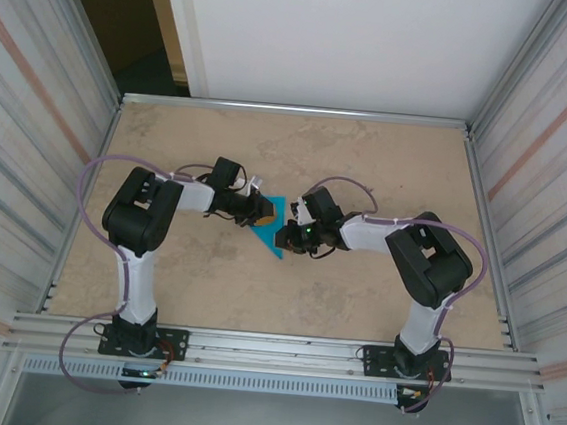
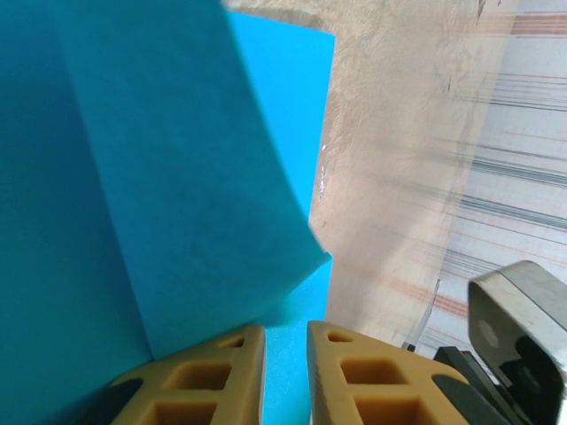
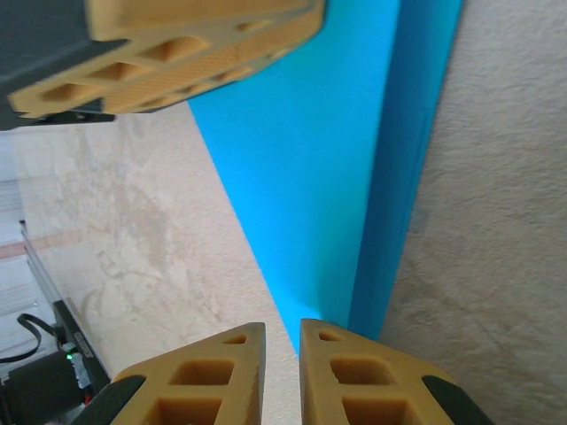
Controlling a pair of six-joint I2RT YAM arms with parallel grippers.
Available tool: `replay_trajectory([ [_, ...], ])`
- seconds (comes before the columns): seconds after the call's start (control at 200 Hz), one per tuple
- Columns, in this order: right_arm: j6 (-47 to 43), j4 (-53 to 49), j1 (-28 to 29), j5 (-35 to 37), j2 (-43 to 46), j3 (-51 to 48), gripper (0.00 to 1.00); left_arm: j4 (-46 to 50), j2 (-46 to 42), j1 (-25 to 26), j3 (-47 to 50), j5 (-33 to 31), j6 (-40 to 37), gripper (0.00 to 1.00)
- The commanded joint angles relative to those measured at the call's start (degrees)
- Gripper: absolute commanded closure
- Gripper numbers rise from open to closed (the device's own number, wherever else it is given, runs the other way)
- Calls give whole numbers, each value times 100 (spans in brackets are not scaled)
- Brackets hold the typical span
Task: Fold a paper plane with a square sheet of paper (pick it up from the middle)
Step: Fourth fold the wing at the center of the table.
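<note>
Left tool [image 2: 285, 341] is slightly open at the creased triangular teal paper [image 1: 273, 229]; right tool [image 3: 283, 336] nearly closed, hold unclear.

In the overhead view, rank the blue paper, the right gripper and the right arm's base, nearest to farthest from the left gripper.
1. blue paper, touching the left gripper, centre.
2. right gripper, just across the paper.
3. right arm's base, near edge, right.

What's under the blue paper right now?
Bare beige table shows around the folded paper, which appears to lie on it. Whatever sits directly beneath the sheet is covered.
</note>
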State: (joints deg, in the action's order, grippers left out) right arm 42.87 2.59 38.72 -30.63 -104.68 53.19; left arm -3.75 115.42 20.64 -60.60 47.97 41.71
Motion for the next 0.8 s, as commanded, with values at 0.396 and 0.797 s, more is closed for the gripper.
replay_trajectory([
  [0.396, 108, -48, 114, -136, -26, -265, 84, 486, 214, -30, -138, -269, -155, 80],
  [0.797, 70, -140, 151, -35, -211, -256, 85, 662, 275, -25, -176, -341, -154, 80],
])
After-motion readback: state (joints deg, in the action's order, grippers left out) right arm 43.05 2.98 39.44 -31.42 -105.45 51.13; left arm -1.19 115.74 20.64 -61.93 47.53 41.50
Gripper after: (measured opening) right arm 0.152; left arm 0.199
